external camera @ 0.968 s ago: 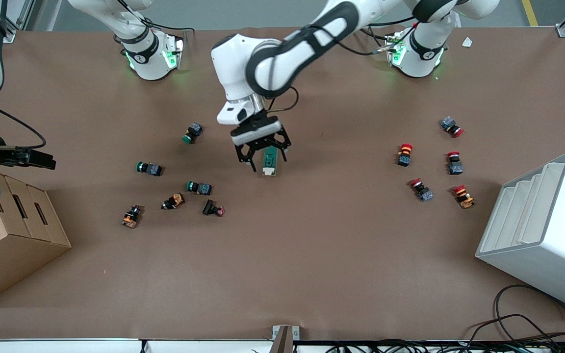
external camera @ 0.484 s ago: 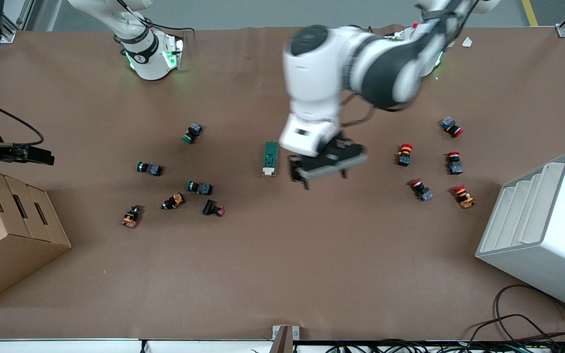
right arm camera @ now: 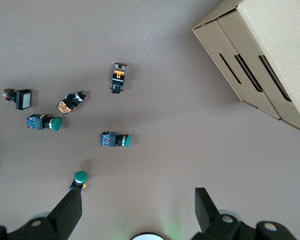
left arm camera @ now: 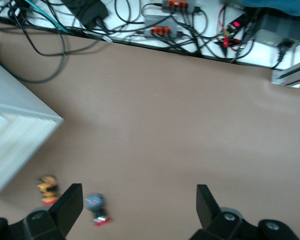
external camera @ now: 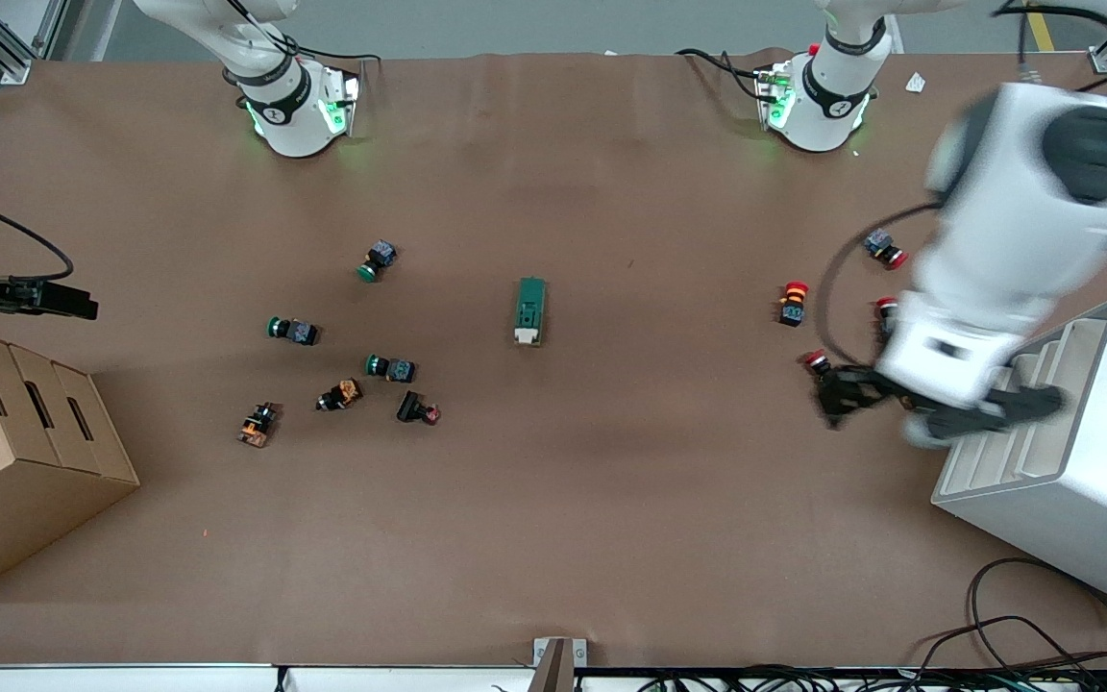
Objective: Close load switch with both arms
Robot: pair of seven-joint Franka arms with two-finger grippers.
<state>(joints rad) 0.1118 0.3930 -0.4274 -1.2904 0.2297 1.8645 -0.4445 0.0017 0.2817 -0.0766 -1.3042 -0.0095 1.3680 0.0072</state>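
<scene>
Switch (external camera: 529, 310): lying mid-table, untouched, between the button clusters.
Left gripper (external camera: 933, 404): hanging spread and empty over the red buttons (external camera: 794, 302).
Right gripper (external camera: 54, 300): waiting spread over the table edge by the cardboard box (external camera: 6, 461).

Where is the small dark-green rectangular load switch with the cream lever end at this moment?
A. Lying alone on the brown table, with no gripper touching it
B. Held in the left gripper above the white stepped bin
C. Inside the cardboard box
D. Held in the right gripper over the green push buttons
A: the load switch lies free on the brown table, while the open left gripper is over the red push buttons by the white stepped bin, empty.
</scene>
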